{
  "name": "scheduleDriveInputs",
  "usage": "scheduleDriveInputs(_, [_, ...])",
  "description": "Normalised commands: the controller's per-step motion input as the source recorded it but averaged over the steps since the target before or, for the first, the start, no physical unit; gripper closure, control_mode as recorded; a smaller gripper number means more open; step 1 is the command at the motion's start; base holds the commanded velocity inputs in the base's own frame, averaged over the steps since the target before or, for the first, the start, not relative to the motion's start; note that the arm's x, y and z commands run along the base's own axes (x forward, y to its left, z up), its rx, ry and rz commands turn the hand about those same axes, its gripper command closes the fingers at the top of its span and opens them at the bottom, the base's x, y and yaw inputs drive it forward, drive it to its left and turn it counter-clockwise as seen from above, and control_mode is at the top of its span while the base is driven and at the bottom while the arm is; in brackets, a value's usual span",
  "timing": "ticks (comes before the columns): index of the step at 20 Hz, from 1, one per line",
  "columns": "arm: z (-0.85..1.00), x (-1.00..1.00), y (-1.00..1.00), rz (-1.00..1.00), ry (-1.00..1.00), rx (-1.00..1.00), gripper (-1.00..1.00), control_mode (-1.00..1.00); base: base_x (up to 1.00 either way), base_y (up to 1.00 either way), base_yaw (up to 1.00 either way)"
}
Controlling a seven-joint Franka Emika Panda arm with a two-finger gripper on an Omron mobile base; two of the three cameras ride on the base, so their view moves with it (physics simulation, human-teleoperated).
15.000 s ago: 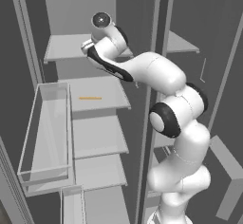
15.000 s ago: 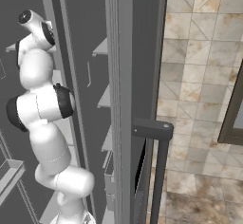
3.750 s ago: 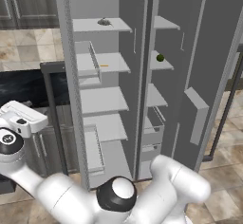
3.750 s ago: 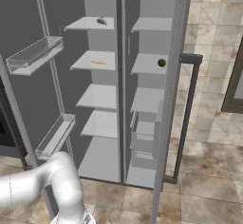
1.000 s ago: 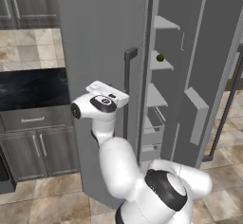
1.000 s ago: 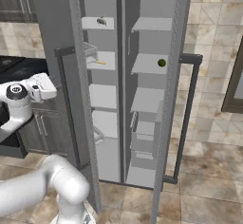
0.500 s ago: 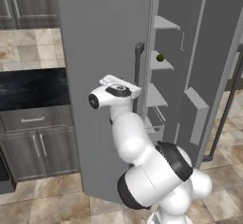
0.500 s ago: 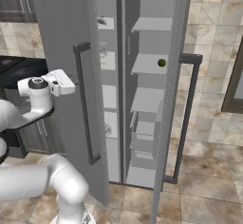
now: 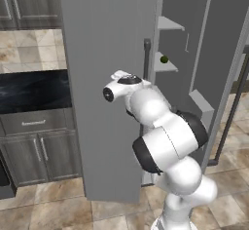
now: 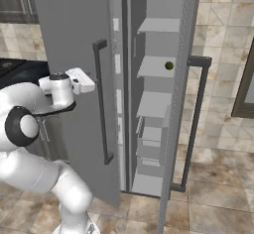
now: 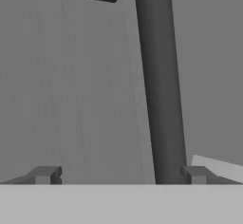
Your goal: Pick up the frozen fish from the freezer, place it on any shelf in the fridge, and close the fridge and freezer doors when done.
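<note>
The wide, plain fridge door (image 9: 107, 53) (image 10: 69, 29) stands nearly shut, leaving a narrow gap at its edge. My gripper (image 10: 89, 85) (image 11: 121, 175) is open, its fingertips against the door's outer face just left of the dark bar handle (image 10: 100, 104) (image 11: 159, 85) and holding nothing. The freezer (image 10: 154, 67) is open, with a small green ball (image 10: 169, 65) (image 9: 164, 59) on one of its short shelves. The freezer door (image 10: 178, 104) (image 9: 219, 53) stands wide open to the right. The frozen fish is hidden behind the fridge door.
Dark wood-grain cabinets (image 9: 29, 151) and a black counter top (image 9: 34, 92) lie left of the unit. The freezer door's bar handle (image 10: 196, 124) juts out on the right. A tiled floor (image 10: 213, 203) spreads in front.
The fridge door has swung further toward shut, with my hand following against its outer face. The fridge shelves, visible earlier, are now covered.
</note>
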Motion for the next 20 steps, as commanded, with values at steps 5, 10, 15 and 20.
scheduleDriveInputs(5, [0.04, 0.57, -0.35, 0.0, 0.0, 0.0, -1.0, -1.0, 0.0, 0.0, 0.0])
scheduleDriveInputs(10, [0.04, 0.54, -0.33, 0.0, 0.0, 0.0, -1.0, -1.0, 0.0, 0.0, 0.0])
scheduleDriveInputs(15, [0.01, 0.58, -0.31, 0.0, 0.0, 0.01, -1.0, -1.0, 0.0, 0.0, 0.0])
scheduleDriveInputs(20, [0.01, 0.51, -0.25, 0.0, 0.0, 0.01, -1.0, -1.0, 0.0, 0.0, 0.0])
